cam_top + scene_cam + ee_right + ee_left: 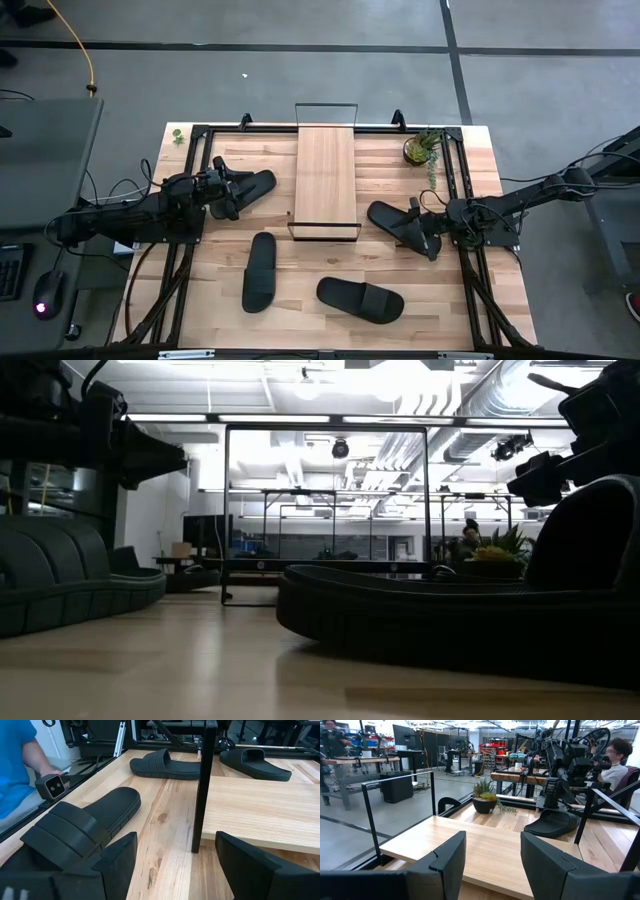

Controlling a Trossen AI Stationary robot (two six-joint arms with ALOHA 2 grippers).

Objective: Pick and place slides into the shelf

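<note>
Beside the shelf [326, 180], a pale plank bare between wire ends, each tool, left [226, 187] and right [424, 228], stands open over a ribbed matte slide; two more slides [260, 271] lie on the bench [470, 290].

A: Left gripper [232, 190]?
B: Arm stretched inward, low, wrist level, fingers [451, 855] spread, nothing between.
A: Right gripper [424, 228]?
B: Mirrored pose, fingers [120, 855] parted, empty.

Four slides [85, 827] beside shelf [260, 815]
</note>
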